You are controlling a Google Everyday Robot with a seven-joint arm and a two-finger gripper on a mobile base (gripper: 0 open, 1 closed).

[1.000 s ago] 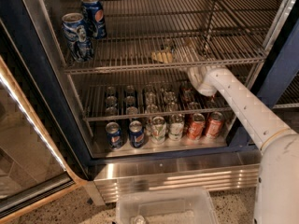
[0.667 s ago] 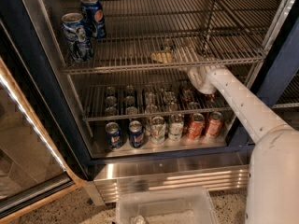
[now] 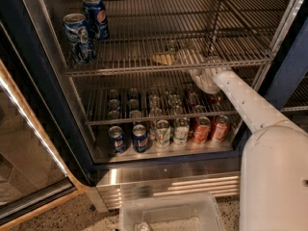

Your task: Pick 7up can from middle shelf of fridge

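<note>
The fridge (image 3: 33, 81) stands open with its dark blue frame on both sides. Rows of small dark cans with silver tops stand on the fridge's bottom, seen through the middle shelf (image 3: 159, 118), a wire rack with a front rail. I take the 7up can (image 3: 173, 100) to be the dim thing by my gripper, though its markings are too dim to read. My white arm reaches in from the lower right. Its gripper (image 3: 186, 57) is under the upper rack, above and slightly right of the can rows, showing only as a pale shape through the rods.
Two blue Pepsi cans (image 3: 85, 25) stand on the upper rack (image 3: 144, 66) at the left. Below the rail a front row holds blue (image 3: 129, 138), pale green (image 3: 172, 131) and orange-red cans (image 3: 211, 128). A clear plastic bin (image 3: 168, 213) sits on the floor in front. The glass door (image 3: 24, 153) hangs open at the left.
The wrist has stayed almost in place under the upper rack. The bulky lower part of my arm fills slightly more of the lower right corner.
</note>
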